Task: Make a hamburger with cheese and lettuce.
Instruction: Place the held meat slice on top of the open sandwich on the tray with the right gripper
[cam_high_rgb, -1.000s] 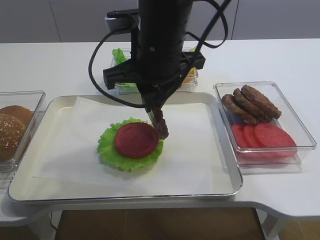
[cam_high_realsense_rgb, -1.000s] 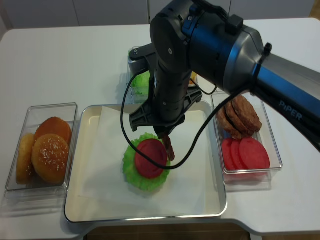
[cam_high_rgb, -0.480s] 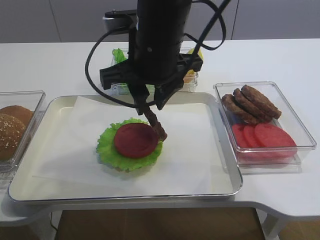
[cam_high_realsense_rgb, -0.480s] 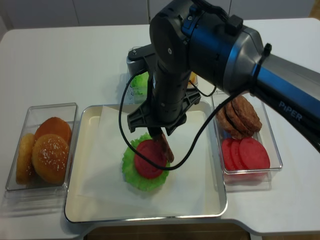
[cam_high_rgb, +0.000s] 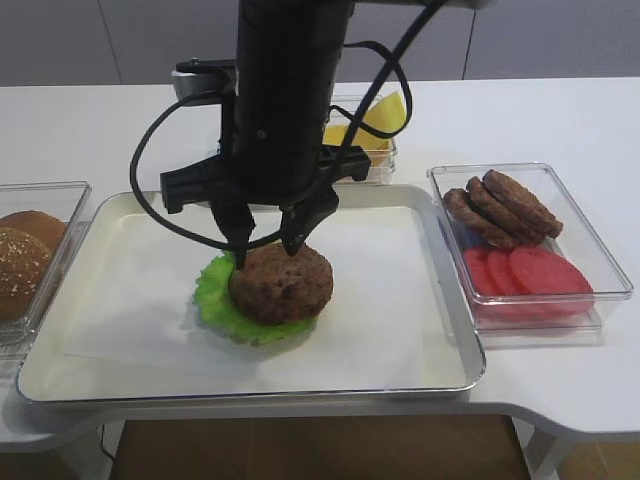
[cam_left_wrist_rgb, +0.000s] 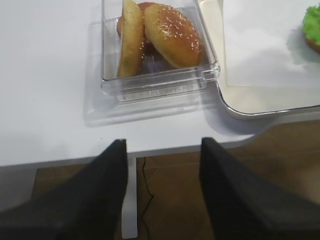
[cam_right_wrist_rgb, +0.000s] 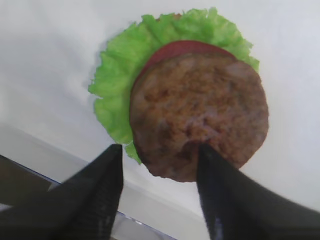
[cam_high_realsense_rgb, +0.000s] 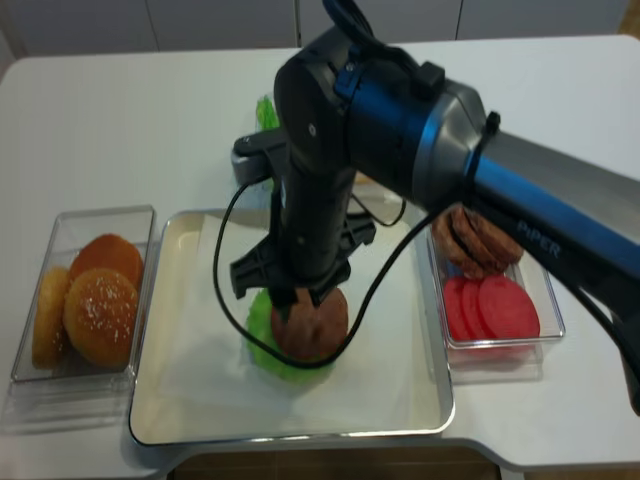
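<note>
i see my right pincer (cam_high_rgb: 266, 240) pointing straight down over the hamburger (cam_high_rgb: 272, 291) on the tray (cam_high_rgb: 455, 330), jaws parted, holding nothing. my left pincer (cam_left_wrist_rgb: 162, 192) hangs open beside the bun box (cam_left_wrist_rgb: 160, 80). cheese (cam_high_rgb: 372, 118) sits in the far box.

- White table (cam_high_rgb: 560, 120) carries everything.
- Metal tray (cam_high_rgb: 455, 330) at the middle, lined with white paper (cam_high_rgb: 380, 300).
- Clear bin of sesame buns (cam_high_realsense_rgb: 85, 290) just left of the tray.
- Clear bin of patties and tomato slices (cam_high_rgb: 525, 240) just right of it.
- Clear bin with cheese (cam_high_rgb: 375, 115) behind the tray.
</note>
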